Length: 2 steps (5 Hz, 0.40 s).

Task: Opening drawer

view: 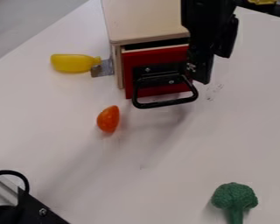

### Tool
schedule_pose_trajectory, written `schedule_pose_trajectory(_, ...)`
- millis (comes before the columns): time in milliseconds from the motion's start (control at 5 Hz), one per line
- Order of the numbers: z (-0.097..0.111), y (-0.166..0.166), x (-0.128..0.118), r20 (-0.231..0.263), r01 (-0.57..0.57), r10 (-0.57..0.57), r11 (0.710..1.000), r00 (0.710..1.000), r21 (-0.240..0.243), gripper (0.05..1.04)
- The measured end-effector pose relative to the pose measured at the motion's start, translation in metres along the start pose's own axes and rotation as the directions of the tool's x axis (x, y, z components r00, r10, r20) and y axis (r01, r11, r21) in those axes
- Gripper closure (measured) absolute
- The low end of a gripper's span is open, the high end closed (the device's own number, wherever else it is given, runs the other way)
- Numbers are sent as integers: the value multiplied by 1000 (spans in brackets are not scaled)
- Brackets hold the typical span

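Observation:
The small wooden cabinet (145,19) stands at the top centre of the camera view. Its drawer has a red front (157,57) that sits slightly forward, with a narrow dark gap along the top. A black loop handle (166,103) sticks out from that front. My black gripper (206,65) hangs at the drawer's right side, over the right edge of the red front and just above the handle's right end. It hides the cabinet's right front corner.
A knife with a yellow handle (74,63) lies left of the cabinet, its blade beside the cabinet wall. An orange-red toy piece (108,119) lies in front of the drawer. Green toy broccoli (235,199) is at the lower right, and a black object with a loop (34,208) at the lower left.

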<state>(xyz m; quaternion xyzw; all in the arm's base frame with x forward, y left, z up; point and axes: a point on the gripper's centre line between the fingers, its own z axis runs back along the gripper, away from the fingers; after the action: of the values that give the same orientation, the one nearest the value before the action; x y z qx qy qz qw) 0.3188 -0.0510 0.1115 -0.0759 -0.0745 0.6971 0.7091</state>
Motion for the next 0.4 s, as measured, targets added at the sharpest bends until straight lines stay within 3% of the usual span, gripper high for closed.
schedule_pose_trajectory(400,-21,10,29,10,-106,106,992,994,65,83)
